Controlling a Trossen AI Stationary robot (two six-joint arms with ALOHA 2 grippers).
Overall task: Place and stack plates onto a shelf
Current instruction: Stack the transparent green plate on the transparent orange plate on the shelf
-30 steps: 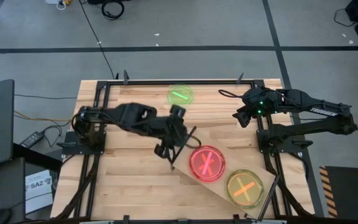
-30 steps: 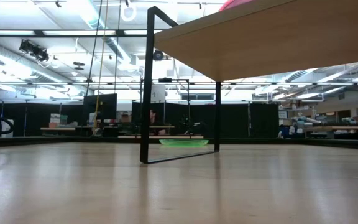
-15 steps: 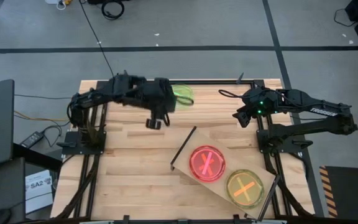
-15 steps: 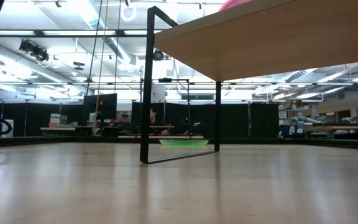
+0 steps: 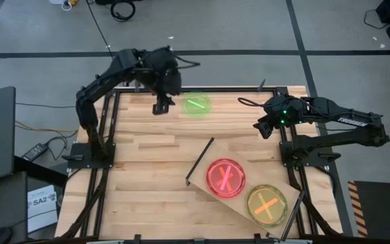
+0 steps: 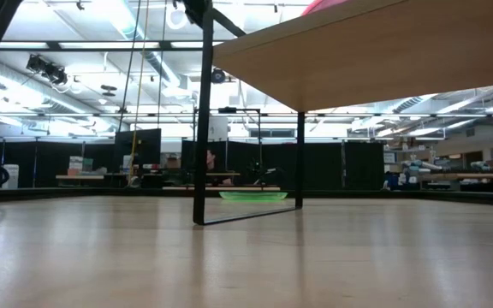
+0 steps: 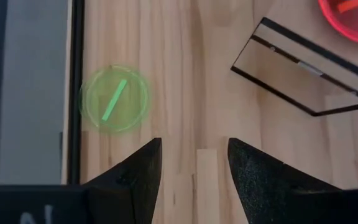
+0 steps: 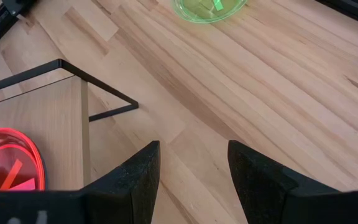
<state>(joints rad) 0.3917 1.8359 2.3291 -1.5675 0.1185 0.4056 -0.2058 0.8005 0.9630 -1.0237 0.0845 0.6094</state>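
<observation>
The shelf [image 5: 249, 200], a light wooden board on thin black legs, stands slantwise at the table's near right. On it lie a red-pink plate [image 5: 225, 177] and an orange-yellow plate [image 5: 267, 205], each showing crossed streaks. A green plate [image 5: 196, 104] lies flat on the table near the far edge; it also shows in the left wrist view [image 7: 114, 99] and the low view [image 6: 252, 195]. My left gripper [image 5: 162, 105] [image 7: 192, 155] is open and empty, raised above the table just left of the green plate. My right gripper [image 5: 263, 127] is open and empty at the right [image 8: 193, 158].
The shelf's black leg frame [image 7: 303, 81] stands at its left end, and its underside [image 6: 375, 51] fills the low view's upper right. A black metal frame runs along the table's far edge [image 5: 181, 89]. Bare tabletop [image 5: 141, 183] lies at the near left.
My left gripper has left the shelf's left end and gone toward the table's far edge, ending beside the green plate. The plates on the shelf and the green plate have stayed where they were.
</observation>
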